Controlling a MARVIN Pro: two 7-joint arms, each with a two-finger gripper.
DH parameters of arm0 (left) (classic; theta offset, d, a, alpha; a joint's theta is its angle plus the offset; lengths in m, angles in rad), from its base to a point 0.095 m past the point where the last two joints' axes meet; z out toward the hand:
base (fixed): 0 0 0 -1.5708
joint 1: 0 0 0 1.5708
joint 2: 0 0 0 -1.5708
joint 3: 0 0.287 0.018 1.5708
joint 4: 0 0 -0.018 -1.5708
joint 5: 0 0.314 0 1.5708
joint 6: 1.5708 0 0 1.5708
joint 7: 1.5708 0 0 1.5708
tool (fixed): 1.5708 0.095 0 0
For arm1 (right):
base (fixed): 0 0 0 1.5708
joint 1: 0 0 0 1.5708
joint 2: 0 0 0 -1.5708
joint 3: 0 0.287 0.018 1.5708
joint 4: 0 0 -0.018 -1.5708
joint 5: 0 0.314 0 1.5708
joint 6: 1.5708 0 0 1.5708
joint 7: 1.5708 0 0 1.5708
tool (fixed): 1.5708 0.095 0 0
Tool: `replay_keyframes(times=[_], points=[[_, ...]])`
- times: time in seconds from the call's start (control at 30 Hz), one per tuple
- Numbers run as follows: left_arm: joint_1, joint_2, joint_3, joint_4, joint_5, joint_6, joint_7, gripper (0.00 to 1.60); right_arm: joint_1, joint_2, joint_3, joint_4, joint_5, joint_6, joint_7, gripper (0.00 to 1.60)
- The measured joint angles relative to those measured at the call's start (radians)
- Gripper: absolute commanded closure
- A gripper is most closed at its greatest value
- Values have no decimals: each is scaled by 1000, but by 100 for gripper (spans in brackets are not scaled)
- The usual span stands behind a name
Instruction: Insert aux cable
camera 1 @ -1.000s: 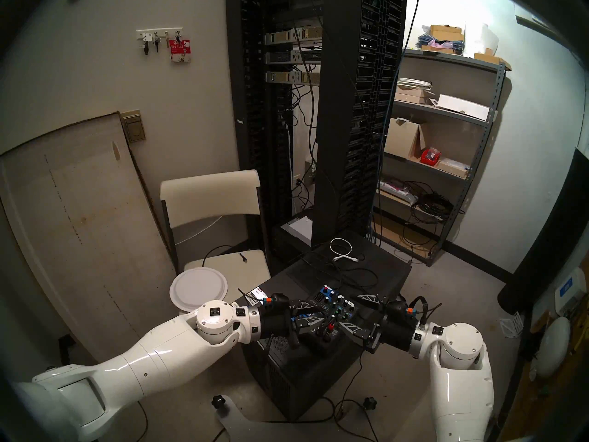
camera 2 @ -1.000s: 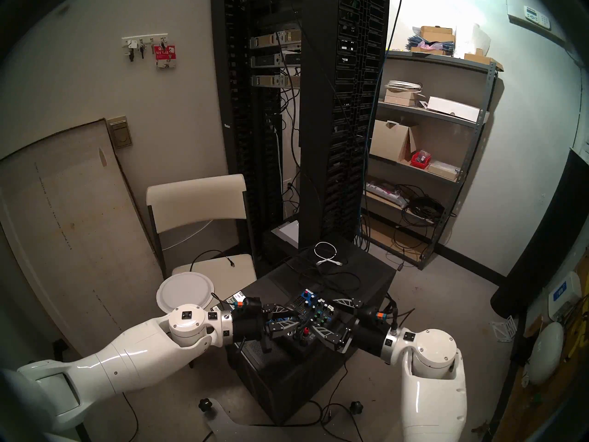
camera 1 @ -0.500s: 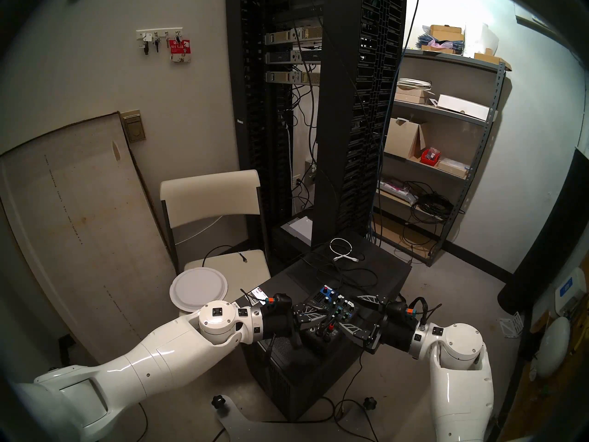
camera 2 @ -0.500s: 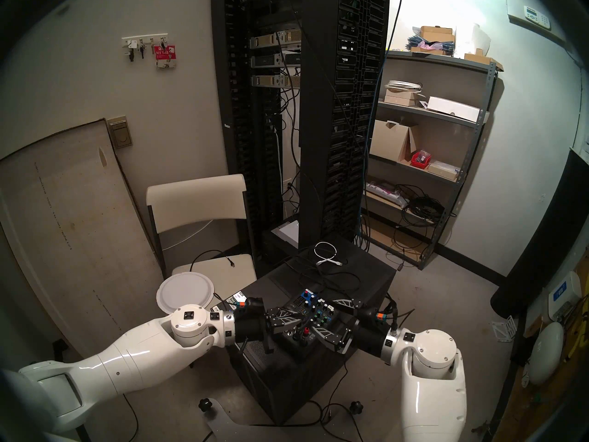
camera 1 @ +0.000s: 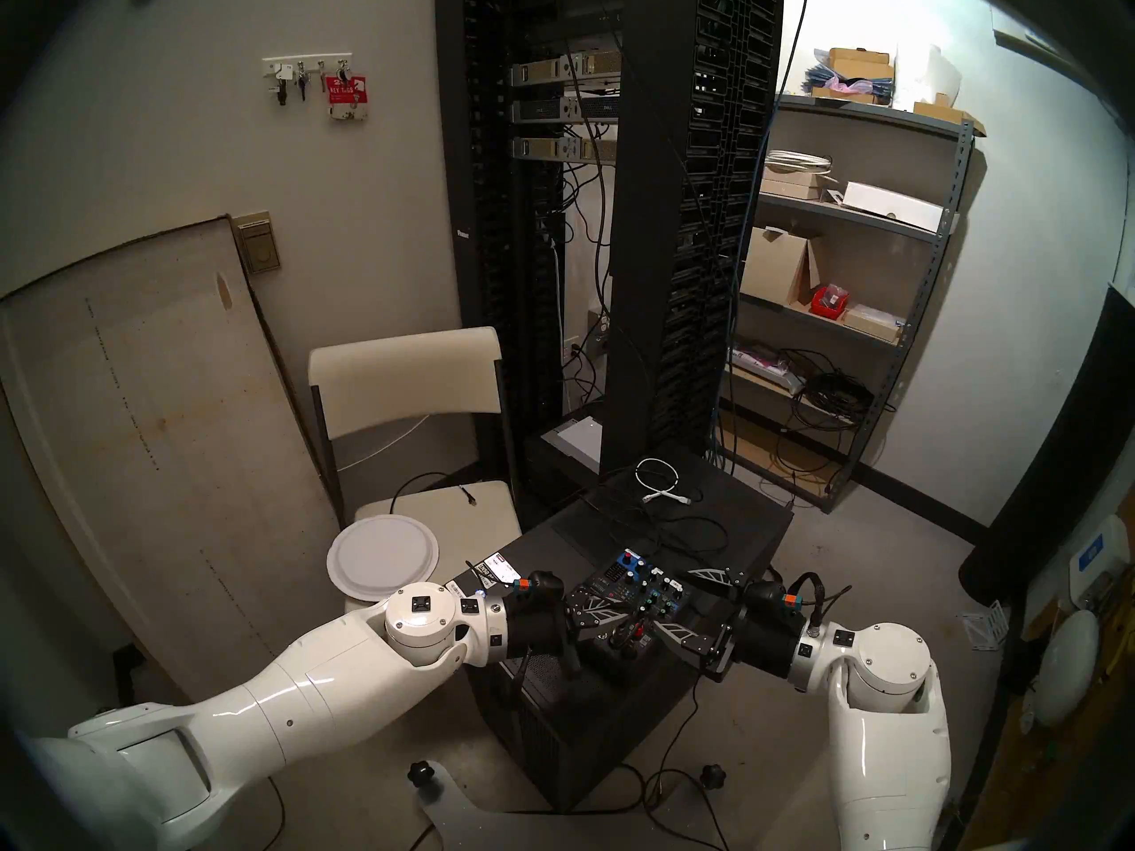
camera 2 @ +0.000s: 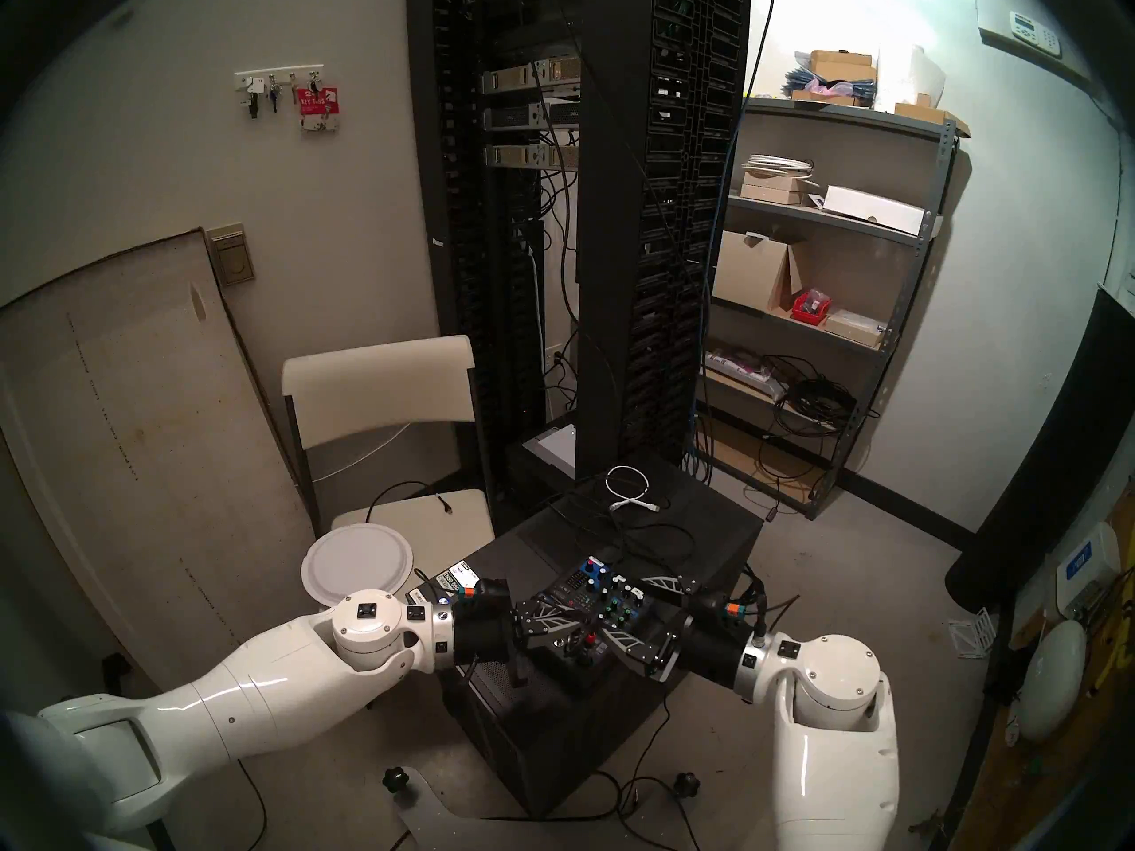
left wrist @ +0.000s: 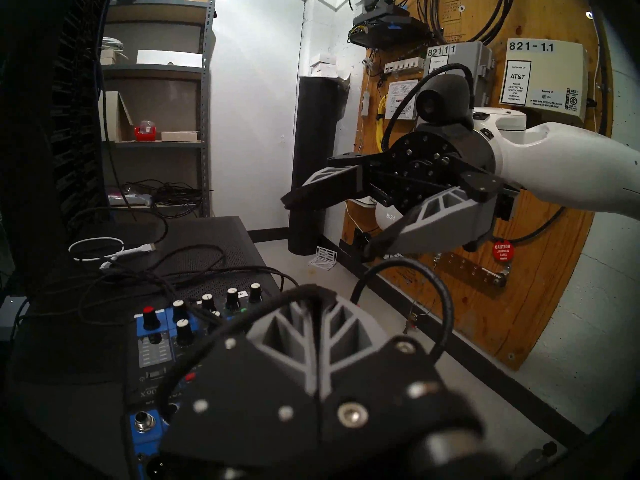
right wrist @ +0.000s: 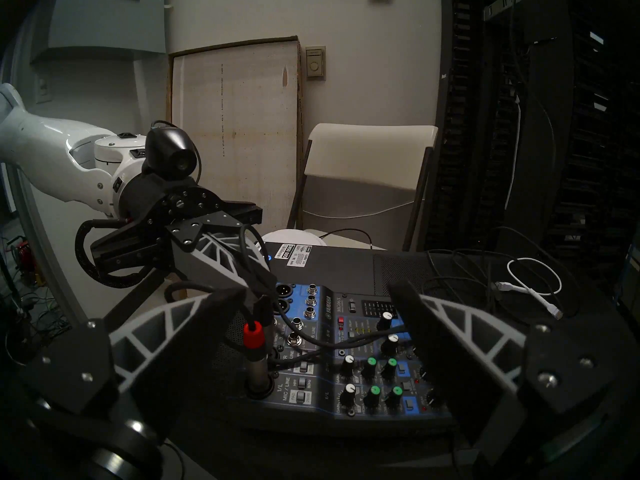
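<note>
The left gripper (right wrist: 261, 285) reaches in level over the near edge of the black case (camera 1: 755, 524). Its fingers are pressed fully together on the aux cable (right wrist: 246, 247), a thin black lead that loops up over one grey finger. The plug end is lost in the dark under the fingertips, so I cannot tell how it is pointing. The pinch hangs just above the mixer (right wrist: 363, 385), which sits toward the case's near edge. It is right over a red-collared plug (right wrist: 252, 337) that stands upright in a socket at the mixer's corner.

The right gripper (right wrist: 313, 292) faces it from the other side. Its fingers are spread wide and hold nothing, one on each side of the mixer's knobs. A white coiled cable (camera 1: 660, 481) lies at the case's far edge, well apart, among loose black leads.
</note>
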Motion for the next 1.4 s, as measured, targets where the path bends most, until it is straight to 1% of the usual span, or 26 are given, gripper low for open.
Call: replay_keyframes(times=[0.4,1.07,1.1,1.17,1.23,1.27,1.3,1.4], points=[[-5,-5,4,13,2,0,-7,160,1,-2,1,0,-1,-1,4,0],[-1,-18,8,40,-7,-21,-11,160,5,-6,2,1,-7,-2,9,0],[0,-17,8,39,-7,-23,-8,156,5,-7,2,1,-7,-2,9,0],[2,-15,8,35,-7,-24,-2,121,6,-7,2,1,-8,-2,10,0],[5,-10,8,26,-6,-24,5,113,6,-8,2,2,-8,-2,11,0],[7,-7,9,21,-6,-23,9,95,6,-8,2,2,-9,-2,11,0],[9,-4,10,15,-5,-22,13,88,6,-8,2,2,-9,-2,12,0],[15,4,13,-2,-2,-19,25,82,6,-9,1,2,-10,-2,13,0]])
